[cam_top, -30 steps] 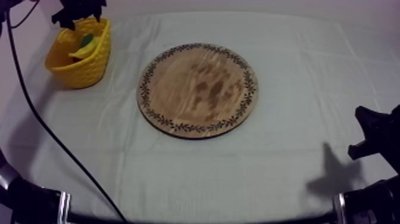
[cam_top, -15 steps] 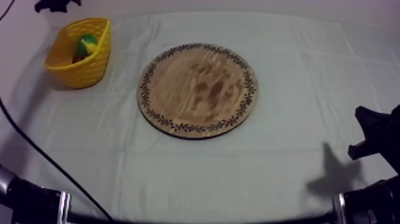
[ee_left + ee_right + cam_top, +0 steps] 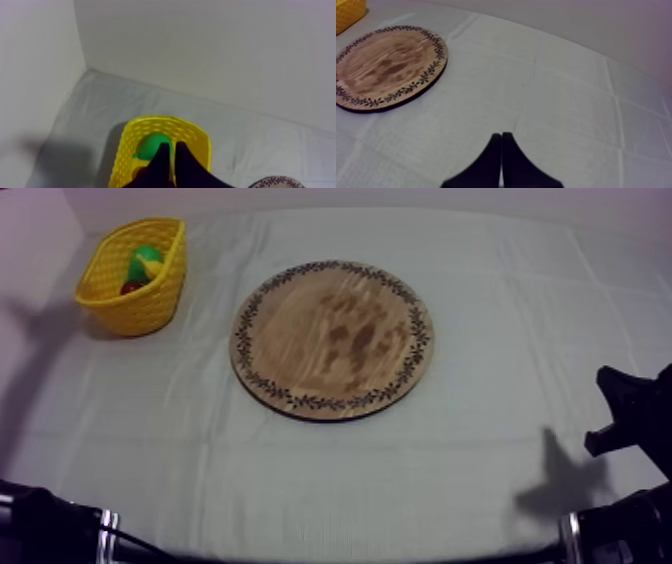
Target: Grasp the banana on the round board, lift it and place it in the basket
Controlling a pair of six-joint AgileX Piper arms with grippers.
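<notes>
The yellow basket [image 3: 135, 276] stands at the far left of the table. It holds a green pear [image 3: 147, 260] and a small red fruit [image 3: 130, 287]; a yellow patch between them may be the banana, I cannot tell. The round wooden board [image 3: 333, 338] lies bare in the middle. In the left wrist view my left gripper [image 3: 172, 146] hangs high to the left of the basket [image 3: 200, 145], shut with nothing in it. My right gripper [image 3: 501, 135] is shut over bare cloth, near the right edge in the top view [image 3: 625, 410].
The wall corner rises just behind the basket [image 3: 80, 60]. The board's rim [image 3: 275, 182] lies beside the basket. In the right wrist view the board [image 3: 386, 65] and a basket corner [image 3: 348, 9] lie ahead, with cloth all round.
My left gripper has drawn back and up from over the basket, past the far left edge of the top view, and its fingers have come together. The right arm has not moved.
</notes>
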